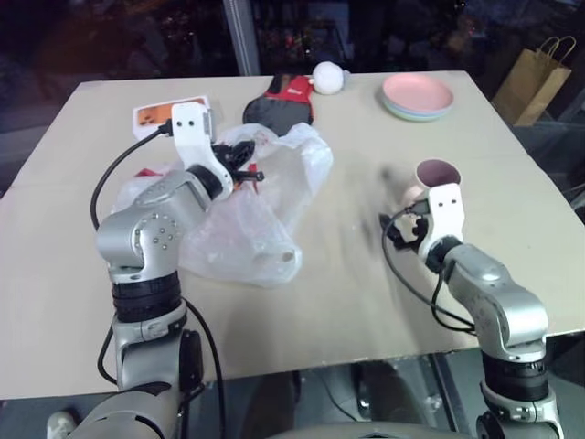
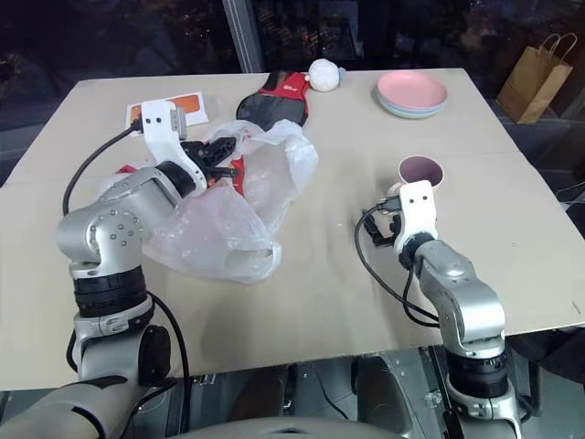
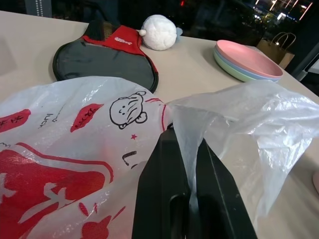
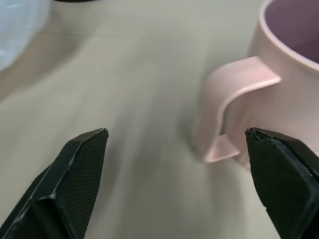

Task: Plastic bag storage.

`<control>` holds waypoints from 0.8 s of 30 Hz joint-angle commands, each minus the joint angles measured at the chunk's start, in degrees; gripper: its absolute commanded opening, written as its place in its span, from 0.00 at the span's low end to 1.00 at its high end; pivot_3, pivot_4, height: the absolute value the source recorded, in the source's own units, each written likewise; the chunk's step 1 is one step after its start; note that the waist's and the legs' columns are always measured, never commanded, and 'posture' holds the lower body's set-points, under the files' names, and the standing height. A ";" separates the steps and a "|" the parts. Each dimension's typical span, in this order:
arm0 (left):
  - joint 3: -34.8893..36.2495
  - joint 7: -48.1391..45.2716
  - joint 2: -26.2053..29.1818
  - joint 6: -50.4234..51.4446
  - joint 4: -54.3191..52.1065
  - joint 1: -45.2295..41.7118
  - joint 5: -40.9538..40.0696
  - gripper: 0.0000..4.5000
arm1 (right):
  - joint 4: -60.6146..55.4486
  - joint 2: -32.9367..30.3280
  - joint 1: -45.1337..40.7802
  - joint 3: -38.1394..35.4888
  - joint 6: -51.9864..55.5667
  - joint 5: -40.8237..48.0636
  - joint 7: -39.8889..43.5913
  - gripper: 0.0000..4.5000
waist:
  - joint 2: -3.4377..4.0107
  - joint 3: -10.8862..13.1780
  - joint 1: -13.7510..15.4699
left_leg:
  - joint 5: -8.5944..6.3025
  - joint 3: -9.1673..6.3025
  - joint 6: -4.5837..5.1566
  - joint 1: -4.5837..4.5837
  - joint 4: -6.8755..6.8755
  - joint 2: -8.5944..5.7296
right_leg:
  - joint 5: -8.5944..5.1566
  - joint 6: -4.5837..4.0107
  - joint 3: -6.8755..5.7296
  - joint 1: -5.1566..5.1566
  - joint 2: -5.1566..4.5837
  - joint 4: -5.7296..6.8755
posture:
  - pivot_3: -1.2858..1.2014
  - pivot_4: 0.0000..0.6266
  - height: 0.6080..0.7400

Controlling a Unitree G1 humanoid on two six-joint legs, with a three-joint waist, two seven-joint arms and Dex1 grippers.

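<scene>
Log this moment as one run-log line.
left hand: shut on plastic bag | right hand: open, empty, beside pink mug handle | table: bag crumpled, not stored

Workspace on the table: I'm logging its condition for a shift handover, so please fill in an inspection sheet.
Surface: beige table, flat, with bare patches.
Job's things: plastic bag, crumpled at the robot's left of centre, one fold pinched.
Clutter: pink mug upright; stacked plates at the far edge; black-and-red paddle case; white plush ball; orange-and-white card.
Grippers: left gripper shut on the plastic bag; right gripper open, empty, close to the pink mug's handle.
Cables: black cables loop along both wrists, above the table.
Surroundings: brown paper bag on the floor beyond the table's far right corner; dark background.
</scene>
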 commanded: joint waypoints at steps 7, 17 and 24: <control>1.64 0.45 1.01 -0.33 -3.33 -0.32 -0.29 0.00 | 6.35 -0.98 -3.20 0.53 -10.34 -1.16 3.42 0.01 | 0.00 0.00 -0.01 | 0.00 0.01 0.00 -0.01 -0.02 0.00 | -0.01 0.01 0.01 0.00 0.00 -0.03 | 0.52 0.24 1.00; 2.48 -1.33 2.07 1.39 -3.91 -0.38 -1.51 0.00 | -4.28 -3.90 -3.38 8.05 -10.19 13.34 24.56 0.01 | 0.01 0.02 -0.21 | 0.00 -0.01 0.00 -0.01 -0.03 0.00 | -0.01 0.01 0.01 -0.01 0.00 -0.03 | 0.52 0.24 1.00; 4.77 -7.62 6.98 6.07 -5.16 -2.14 -7.92 0.00 | 8.39 1.57 -14.52 15.49 -13.88 16.05 34.62 0.01 | -0.02 0.04 -0.23 | 0.00 -0.03 0.00 0.03 0.06 0.02 | -0.09 0.17 -0.02 0.02 0.03 0.01 | 0.52 0.24 1.00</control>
